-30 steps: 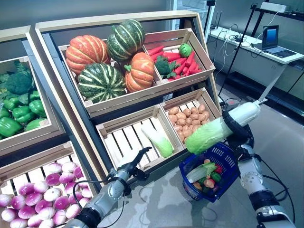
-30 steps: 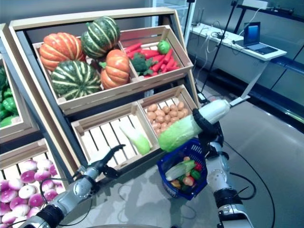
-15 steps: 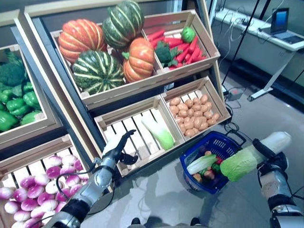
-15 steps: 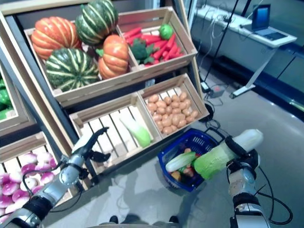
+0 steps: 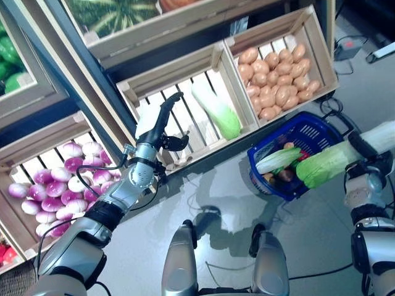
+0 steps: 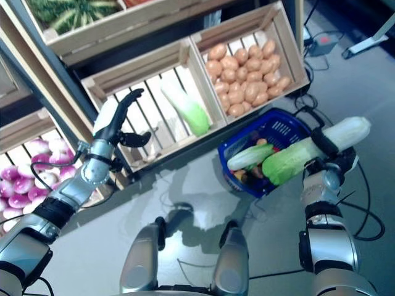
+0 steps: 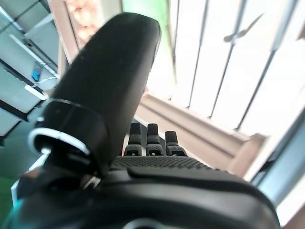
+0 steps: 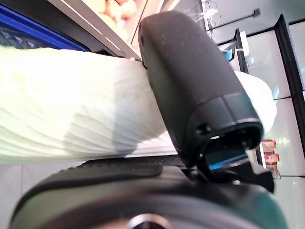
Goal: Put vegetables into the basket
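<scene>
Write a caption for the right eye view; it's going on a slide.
Right hand holds a napa cabbage over the blue basket; left hand open.

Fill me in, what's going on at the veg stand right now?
The right robot hand is shut on a long napa cabbage, holding it with its green leafy end over the rim of the blue basket on the floor. The basket already holds another cabbage and some smaller vegetables. The left robot hand is open and empty, raised in front of the slatted crate where one more cabbage lies.
</scene>
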### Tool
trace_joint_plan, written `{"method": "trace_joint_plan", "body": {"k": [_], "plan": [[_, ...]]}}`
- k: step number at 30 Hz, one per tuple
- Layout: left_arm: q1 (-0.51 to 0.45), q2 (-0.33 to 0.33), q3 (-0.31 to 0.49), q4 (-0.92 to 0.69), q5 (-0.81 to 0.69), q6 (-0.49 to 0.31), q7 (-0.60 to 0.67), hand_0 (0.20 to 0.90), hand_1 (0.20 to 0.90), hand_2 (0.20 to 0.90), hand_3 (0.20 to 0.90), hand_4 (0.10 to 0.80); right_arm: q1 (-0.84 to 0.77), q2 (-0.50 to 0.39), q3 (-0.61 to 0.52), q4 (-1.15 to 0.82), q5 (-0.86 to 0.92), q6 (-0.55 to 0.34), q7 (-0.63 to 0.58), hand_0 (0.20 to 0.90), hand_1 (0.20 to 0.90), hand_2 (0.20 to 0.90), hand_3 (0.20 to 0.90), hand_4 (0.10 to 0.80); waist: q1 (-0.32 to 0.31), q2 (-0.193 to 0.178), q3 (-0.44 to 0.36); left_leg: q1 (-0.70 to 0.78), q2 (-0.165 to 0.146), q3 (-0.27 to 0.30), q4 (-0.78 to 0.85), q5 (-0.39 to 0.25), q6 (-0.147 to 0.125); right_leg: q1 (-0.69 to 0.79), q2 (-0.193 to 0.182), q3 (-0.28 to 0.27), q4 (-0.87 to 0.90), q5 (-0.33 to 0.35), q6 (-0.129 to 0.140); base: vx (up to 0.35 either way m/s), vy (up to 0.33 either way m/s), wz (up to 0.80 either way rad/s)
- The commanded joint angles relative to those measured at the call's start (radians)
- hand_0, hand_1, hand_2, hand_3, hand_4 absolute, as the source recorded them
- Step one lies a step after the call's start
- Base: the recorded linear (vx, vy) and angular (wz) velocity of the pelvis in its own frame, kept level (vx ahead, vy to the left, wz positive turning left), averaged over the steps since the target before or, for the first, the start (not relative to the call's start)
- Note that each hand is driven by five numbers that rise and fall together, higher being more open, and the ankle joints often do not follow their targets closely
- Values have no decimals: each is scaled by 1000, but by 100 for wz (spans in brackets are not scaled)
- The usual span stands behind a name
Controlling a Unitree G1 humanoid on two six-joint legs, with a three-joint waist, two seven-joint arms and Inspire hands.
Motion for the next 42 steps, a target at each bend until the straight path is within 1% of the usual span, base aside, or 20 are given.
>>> {"method": "trace_joint_plan", "body": {"k": [1, 4, 5, 8, 9, 11, 12, 13, 20, 22, 23, 24, 26, 28, 29, 32, 35, 38, 40, 42], "plan": [[-52, 32, 46, -88, 18, -118, 99, 900, 900, 900, 900, 800, -54, -94, 41, -34, -40, -129, 8, 300, 300, 300, 300, 400, 17, -9, -50, -35, 20, -15, 146, -137, -8, -33, -22, 24, 133, -42, -70, -72, -5, 8], [-72, 49, 35, -108, 18, -155, 152, 900, 900, 900, 900, 800, -88, -121, 46, -18, -19, -107, 33, 300, 300, 300, 300, 400, 18, -1, -39, -119, 19, -27, 240, -180, 0, -136, -41, 42, 226, -81, -78, -23, -10, 11], [-76, 51, 37, -116, 18, -161, 163, 900, 900, 900, 900, 800, -93, -123, 48, -12, -18, -108, 37, 300, 300, 300, 300, 400, 19, 2, -38, -132, 20, -37, 277, -216, -6, -153, -41, 49, 263, -114, -70, 57, -9, 7], [-87, 58, 46, -131, 21, -178, 193, 900, 900, 900, 900, 800, -111, -130, 54, 5, -24, -107, 54, 300, 300, 300, 300, 400, 16, 10, -33, -188, 23, -48, 339, -240, -10, -214, -45, 59, 320, -141, -71, 9, -1, 8], [-91, 61, 50, -139, 22, -183, 198, 900, 900, 900, 900, 800, -115, -132, 54, 6, -21, -109, 57, 300, 300, 300, 300, 400, 16, 12, -29, -204, 20, -51, 351, -236, -9, -232, -45, 62, 328, -138, -74, 0, 0, 0], [-105, 79, 56, -165, 36, -182, 215, 900, 900, 900, 900, 800, -136, -143, 59, 4, 7, -106, 72, 300, 300, 300, 300, 400, 15, 20, -31, -267, 15, -64, 411, -262, -11, -300, -45, 76, 386, -164, -74, -23, -11, 4], [-108, 81, 56, -167, 41, -181, 220, 900, 900, 900, 900, 800, -140, -143, 61, 5, 15, -105, 82, 371, 371, 371, 371, 447, 14, 21, -33, -275, 14, -65, 417, -264, -11, -308, -45, 77, 392, -166, -74, -45, -11, 6], [-120, 91, 53, -170, 63, -173, 233, 900, 900, 900, 900, 800, -154, -147, 64, 9, 38, -88, 114, 900, 900, 900, 900, 800, 13, 23, -33, -305, 13, -71, 446, -270, -13, -340, -44, 83, 420, -173, -76, -34, -12, 4], [-221, 141, 23, -115, 100, -129, 277, 900, 900, 900, 900, 800, -211, -136, 116, 57, 61, -8, 179, 900, 900, 900, 900, 800, 9, 23, -62, -372, 13, -81, 499, -276, -16, -412, -32, 93, 484, -193, -82, 14, 1, 3], [-255, 157, 13, -91, 110, -112, 278, 900, 900, 900, 900, 800, -213, -131, 129, 65, 68, 44, 217, 900, 900, 900, 900, 800, 3, 21, -70, -374, 16, -80, 501, -274, -16, -414, -29, 96, 485, -193, -82, 44, 14, -2], [-283, 170, 2, -74, 112, -112, 284, 900, 900, 900, 900, 800, -216, -131, 139, 76, 88, 95, 272, 900, 900, 900, 900, 800, 0, 19, -76, -373, 19, -80, 498, -272, -17, -414, -27, 98, 483, -192, -83, 41, 25, -2], [-301, 178, -2, -67, 129, -104, 286, 900, 900, 900, 900, 800, -216, -132, 148, 82, 81, 108, 295, 900, 900, 900, 900, 800, -2, 19, -81, -372, 21, -80, 495, -271, -17, -414, -26, 98, 481, -192, -84, 55, 36, -3], [-354, 206, -29, -44, 162, -58, 279, 900, 900, 900, 900, 800, -216, -141, 174, 89, 65, 107, 325, 900, 900, 900, 900, 800, -9, 15, -92, -367, 26, -76, 490, -268, -18, -409, -22, 100, 473, -189, -84, 59, 40, -4], [-382, 218, -45, -29, 155, -28, 260, 900, 900, 900, 900, 800, -218, -145, 178, 92, 72, 103, 333, 900, 900, 900, 900, 800, -11, 13, -96, -362, 28, -74, 485, -267, -17, -406, -19, 101, 467, -186, -83, 41, 45, -10], [-424, 235, -73, 15, 129, -4, 254, 900, 900, 900, 900, 800, -227, -149, 183, 85, 65, 84, 329, 900, 900, 900, 900, 800, -23, 11, -102, -359, 36, -70, 485, -265, -17, -405, -16, 104, 465, -182, -81, 34, 66, -15], [-472, 237, -91, 80, 122, 18, 254, 900, 900, 900, 900, 800, -231, -144, 188, 73, 69, 70, 335, 900, 900, 900, 900, 800, -33, 8, -106, -356, 44, -66, 483, -264, -16, -402, -11, 108, 458, -177, -78, 27, 80, -11], [-537, 238, -130, 182, 195, 58, 247, 900, 900, 900, 900, 800, -241, -134, 196, 59, 73, 71, 358, 900, 900, 900, 900, 800, -53, 6, -114, -345, 55, -53, 468, -261, -14, -393, -1, 118, 432, -165, -74, 19, 89, -11], [-605, 236, -203, 256, 289, 114, 228, 900, 900, 900, 900, 800, -243, -124, 205, 42, 111, 80, 387, 900, 900, 900, 900, 800, -71, 3, -116, -336, 63, -42, 456, -257, -14, -387, 5, 127, 411, -152, -71, 19, 60, -22], [-664, 236, -276, 304, 355, 159, 202, 900, 900, 900, 900, 800, -234, -118, 208, 20, 123, 87, 417, 900, 900, 900, 900, 800, -84, -1, -114, -336, 69, -33, 455, -257, -16, -386, 8, 134, 398, -142, -68, 11, 42, -17], [-676, 238, -293, 313, 364, 163, 196, 900, 900, 900, 900, 800, -232, -117, 210, 14, 126, 89, 424, 900, 900, 900, 900, 800, -87, -1, -113, -337, 71, -31, 457, -257, -16, -388, 8, 135, 397, -140, -67, -8, 47, -9]]}}
